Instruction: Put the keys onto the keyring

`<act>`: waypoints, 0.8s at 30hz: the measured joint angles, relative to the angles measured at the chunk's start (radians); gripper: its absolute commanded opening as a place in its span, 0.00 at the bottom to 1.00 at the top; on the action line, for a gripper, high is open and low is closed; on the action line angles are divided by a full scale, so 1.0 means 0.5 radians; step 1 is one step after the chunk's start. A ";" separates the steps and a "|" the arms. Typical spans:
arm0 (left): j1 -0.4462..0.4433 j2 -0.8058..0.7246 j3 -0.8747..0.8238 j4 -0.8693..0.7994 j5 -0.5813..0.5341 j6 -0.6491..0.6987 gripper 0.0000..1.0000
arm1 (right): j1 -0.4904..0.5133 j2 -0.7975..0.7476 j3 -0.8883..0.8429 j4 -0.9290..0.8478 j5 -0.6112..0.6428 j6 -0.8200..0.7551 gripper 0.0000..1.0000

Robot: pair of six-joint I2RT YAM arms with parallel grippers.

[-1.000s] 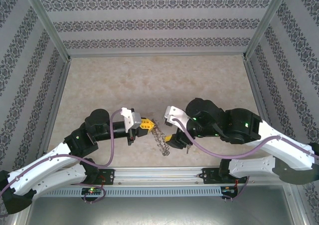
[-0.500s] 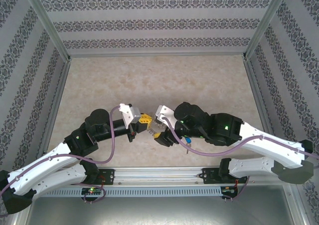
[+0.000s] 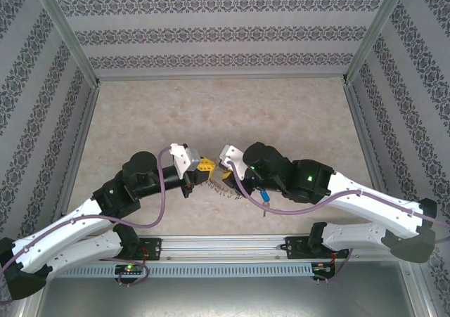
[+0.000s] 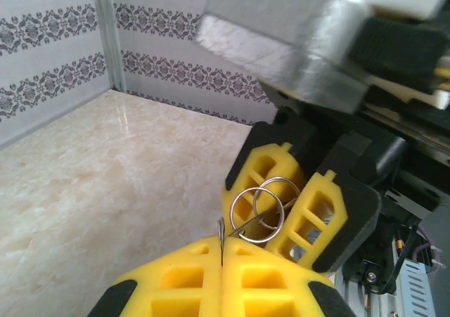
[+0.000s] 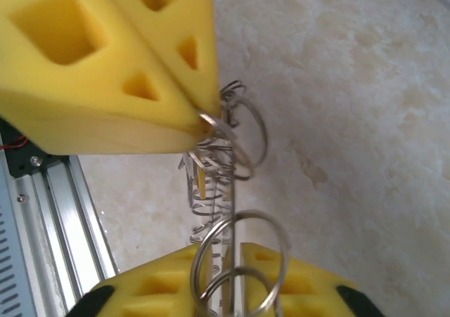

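**A:** How will that keyring (image 5: 211, 182) handle?

**B:** Light, thin and stiff: a flat metal rim fringed with small wire loops (image 4: 257, 204). I'd expect smooth steel to swivel or slip in a shallow pinch, and the loops look fine enough to bend under a hard tug. The flat rim, taken edge-on and deep between the fingers, is the safer hold. The loops are only good for steadying.

**A:** And where is it?

**B:** Strung between the two claws. It seems lifted off the counter (image 3: 211, 113), high over the near-middle and not far from the front rail (image 3: 225, 245). The left claw (image 4: 221, 254) is pressed together on its thin edge. The right claw (image 5: 226, 261) is still closing, with a couple of loops caught at its tips.

**A:** Arm pose?

**B:** Both reach inward from their bases with forearms raised — left pointing right, right pointing left, claws nearly tip to tip.

**A:** Any keys?

**B:** A blue-capped key (image 3: 264, 195) lies on the counter, just beside the right wrist.
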 measured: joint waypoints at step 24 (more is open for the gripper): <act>-0.093 0.244 0.293 -0.195 -0.250 0.001 0.00 | 0.117 -0.167 -0.152 0.174 0.488 -0.083 0.00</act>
